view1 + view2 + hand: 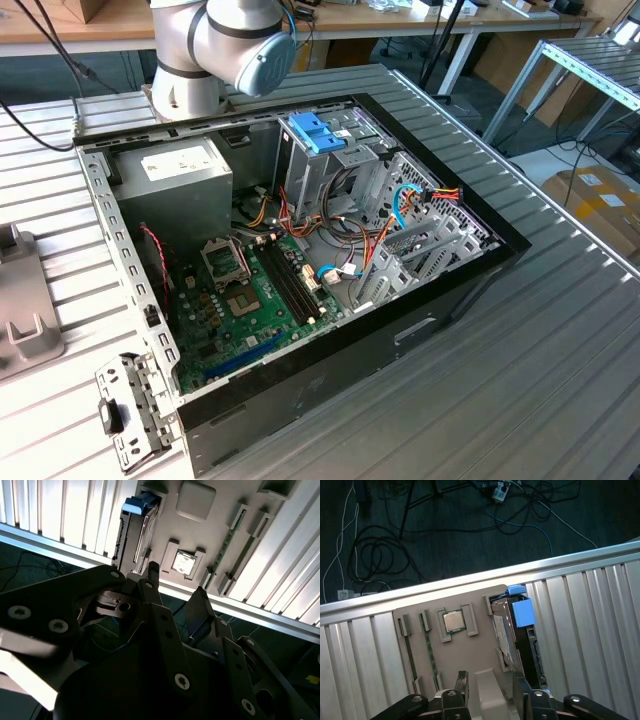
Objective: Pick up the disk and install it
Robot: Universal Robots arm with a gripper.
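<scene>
Now the disk (522, 614) stands edgewise in the tray (465, 652), gripper (490, 678) spread, holding nothing.

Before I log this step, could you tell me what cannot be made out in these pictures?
1. Disk: in the first wrist view, its near end sits behind a finger of the claw.
2. Arm: in the exterior view, the top edge cuts it off.
3. Grey holder: the exterior view's left edge cuts it off, so its contents cannot be told.
</scene>
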